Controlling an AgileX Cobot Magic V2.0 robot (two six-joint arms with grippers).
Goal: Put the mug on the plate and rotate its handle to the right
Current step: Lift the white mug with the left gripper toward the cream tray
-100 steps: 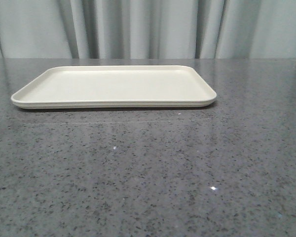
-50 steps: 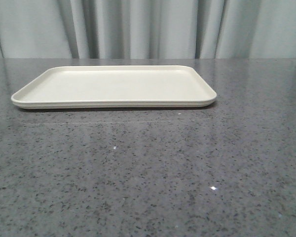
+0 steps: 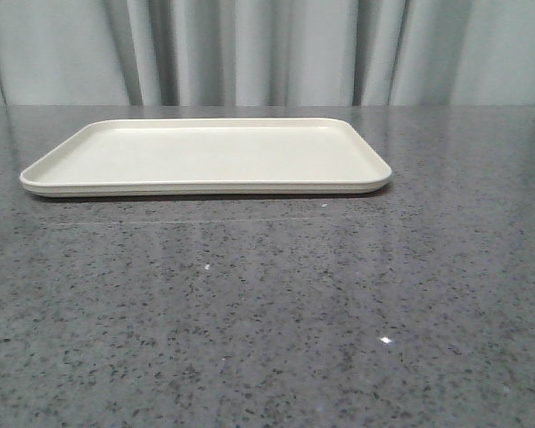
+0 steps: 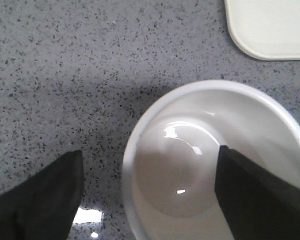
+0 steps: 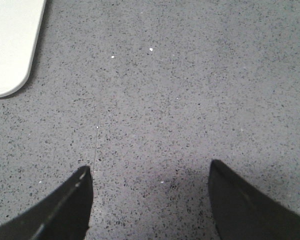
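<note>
White glossy round mug (image 4: 190, 165) – rigid, slick, probably light; left gripper (image 4: 150, 195) spread astride its rim – grasp the wall.

The plate (image 3: 205, 156) lies on the table (image 3: 267, 312), toward the far edge; the mug (image 4: 215, 160) stands on the table near one plate corner.

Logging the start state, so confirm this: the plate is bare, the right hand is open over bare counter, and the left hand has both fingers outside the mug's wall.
One thing is wrong. In the left wrist view, the left hand straddles the mug's wall: one finger is inside the mug, the other outside over the counter. The plate is bare and the right hand is open over bare counter.
</note>
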